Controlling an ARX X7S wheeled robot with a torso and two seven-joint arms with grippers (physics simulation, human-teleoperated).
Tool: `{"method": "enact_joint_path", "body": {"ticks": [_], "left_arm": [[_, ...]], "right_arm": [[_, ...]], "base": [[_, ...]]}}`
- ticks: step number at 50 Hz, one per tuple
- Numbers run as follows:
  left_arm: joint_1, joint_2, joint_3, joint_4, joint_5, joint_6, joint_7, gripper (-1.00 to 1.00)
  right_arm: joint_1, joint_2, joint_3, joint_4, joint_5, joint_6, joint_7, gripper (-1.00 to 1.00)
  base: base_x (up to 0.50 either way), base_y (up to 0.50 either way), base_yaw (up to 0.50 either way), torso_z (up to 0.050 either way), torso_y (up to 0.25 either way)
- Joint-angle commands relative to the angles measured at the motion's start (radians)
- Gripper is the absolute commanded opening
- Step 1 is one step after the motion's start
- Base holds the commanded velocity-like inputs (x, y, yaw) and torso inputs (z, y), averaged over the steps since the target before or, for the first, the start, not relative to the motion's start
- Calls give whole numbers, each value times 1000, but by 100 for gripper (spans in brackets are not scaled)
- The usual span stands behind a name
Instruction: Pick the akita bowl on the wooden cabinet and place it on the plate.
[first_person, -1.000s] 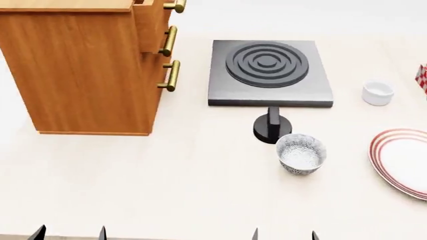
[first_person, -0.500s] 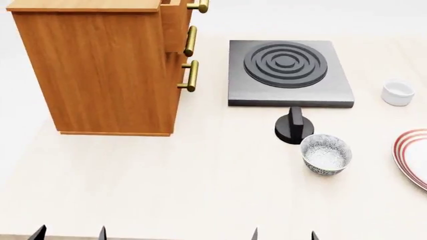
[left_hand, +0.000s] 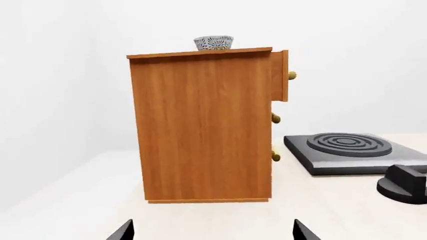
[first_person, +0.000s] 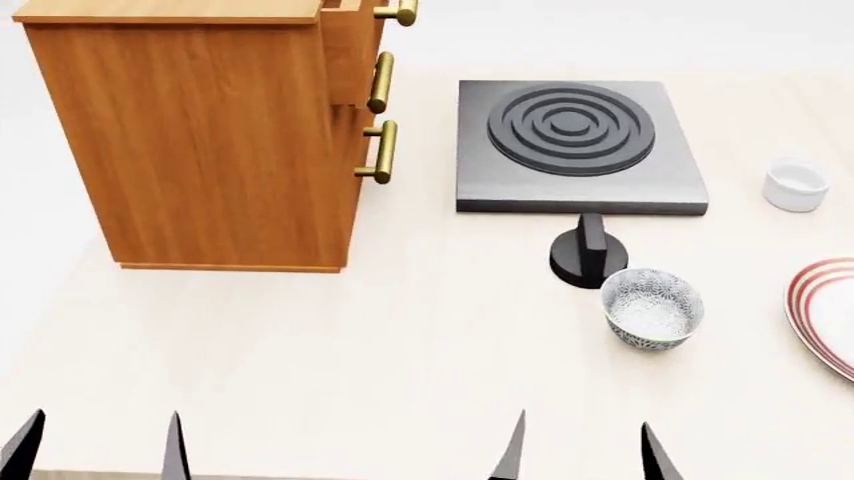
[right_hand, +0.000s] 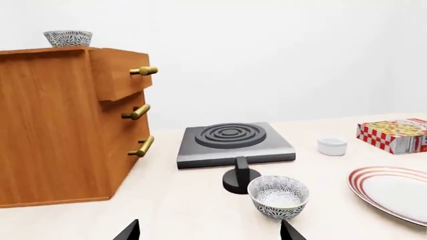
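Your akita bowl (right_hand: 67, 38) stands upright on top of the wooden cabinet (first_person: 200, 140), near its middle. The cabinet rests on a pale cream bench (first_person: 334, 350) before a plain white wall (right_hand: 280, 50). The plate (right_hand: 393, 192) lies on the bench, well apart from the cabinet, with a second bowl (first_person: 650, 308) between them. Both the left claw (first_person: 96, 445) and right claw (first_person: 581, 450) are released, holding nothing, fingertips spread above the bench
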Motion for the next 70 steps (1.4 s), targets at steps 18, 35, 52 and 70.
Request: {"method": "enact_joint_path", "body": {"ticks": [18, 35, 52, 70], "left_arm": [[-256, -39, 24, 522, -43, -391, -13, 100], [-256, -49, 26, 532, -59, -390, -21, 100], [-257, -57, 31, 533, -70, -387, -27, 100], [-259, -67, 36, 546, -82, -392, -36, 100]], "right_arm": [[177, 104, -5, -683, 63, 434, 128, 100], [176, 111, 7, -724, 94, 425, 141, 100], [172, 134, -14, -741, 87, 405, 150, 100], [177, 151, -25, -741, 96, 401, 167, 100]], "base": [[0, 0, 0, 0, 0], [4, 0, 0, 0, 0], [457, 0, 0, 0, 0], [500, 0, 0, 0, 0]]}}
